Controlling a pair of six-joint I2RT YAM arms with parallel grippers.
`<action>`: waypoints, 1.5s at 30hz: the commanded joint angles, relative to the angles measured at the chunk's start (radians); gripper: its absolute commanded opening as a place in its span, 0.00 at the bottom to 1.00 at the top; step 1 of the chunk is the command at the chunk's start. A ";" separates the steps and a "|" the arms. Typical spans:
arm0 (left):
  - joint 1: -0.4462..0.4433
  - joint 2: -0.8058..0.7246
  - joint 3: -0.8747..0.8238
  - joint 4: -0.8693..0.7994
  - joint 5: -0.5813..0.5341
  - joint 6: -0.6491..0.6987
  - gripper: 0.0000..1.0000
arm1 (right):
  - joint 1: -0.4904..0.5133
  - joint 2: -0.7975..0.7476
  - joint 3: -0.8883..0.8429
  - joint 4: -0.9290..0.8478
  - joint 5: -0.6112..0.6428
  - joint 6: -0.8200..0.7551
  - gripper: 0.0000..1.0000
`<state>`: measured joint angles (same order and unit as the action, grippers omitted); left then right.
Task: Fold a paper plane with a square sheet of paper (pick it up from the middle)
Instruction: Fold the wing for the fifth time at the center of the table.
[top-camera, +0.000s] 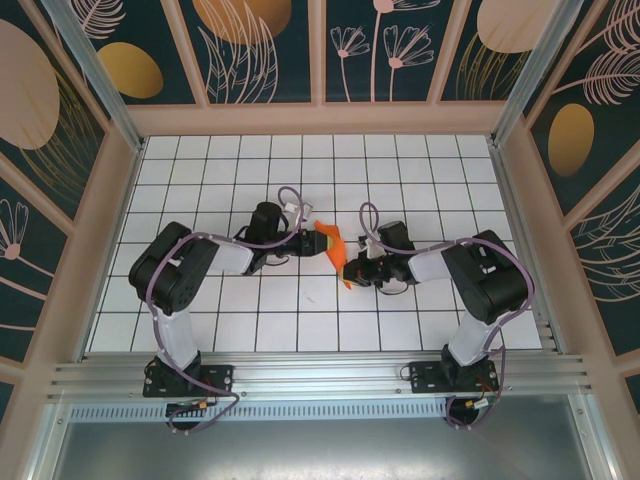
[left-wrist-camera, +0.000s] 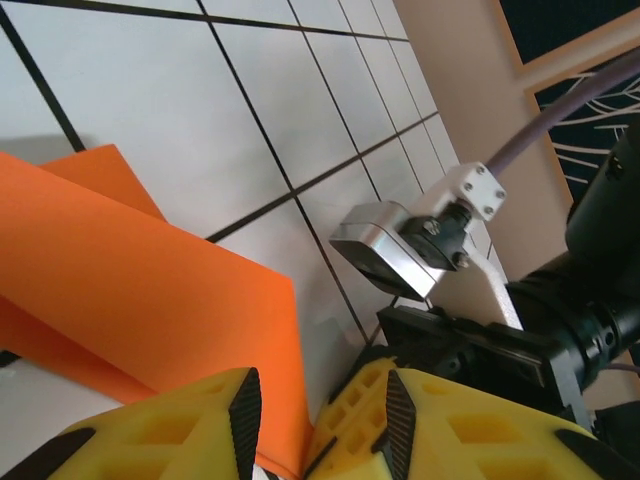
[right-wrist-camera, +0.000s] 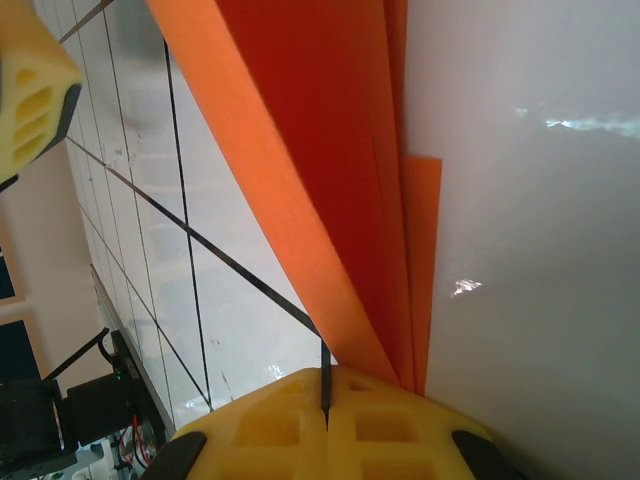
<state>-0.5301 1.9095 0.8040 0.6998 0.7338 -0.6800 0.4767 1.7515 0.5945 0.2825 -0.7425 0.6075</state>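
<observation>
A glossy white table (top-camera: 250, 330) ruled with thin black grid lines lies inside tan walls with dark floral panels. Near its middle, the square sheet of paper (top-camera: 332, 245), matte orange and creased into long overlapping layers, stands partly raised. The left gripper (left-wrist-camera: 320, 420) has its ribbed yellow fingers apart around one paper edge. The right gripper (right-wrist-camera: 325, 420) is closed, its tips meeting the paper's narrow end.

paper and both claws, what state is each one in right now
paper: folded into layers, pinched at one end
left claw: open, paper edge sits in the gap
right claw: shut on the paper
</observation>
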 joint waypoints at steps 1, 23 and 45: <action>0.005 0.054 0.018 0.154 -0.016 -0.078 0.41 | 0.005 0.115 -0.068 -0.198 0.207 -0.041 0.00; 0.007 0.215 0.225 -0.150 -0.209 0.002 0.40 | 0.007 0.134 -0.072 -0.199 0.212 -0.045 0.00; 0.107 0.226 0.315 -0.207 -0.178 0.053 0.45 | 0.006 0.125 -0.079 -0.184 0.201 -0.040 0.00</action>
<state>-0.4381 2.1189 1.0931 0.5316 0.5663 -0.6598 0.4717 1.7588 0.5945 0.2882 -0.7582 0.6075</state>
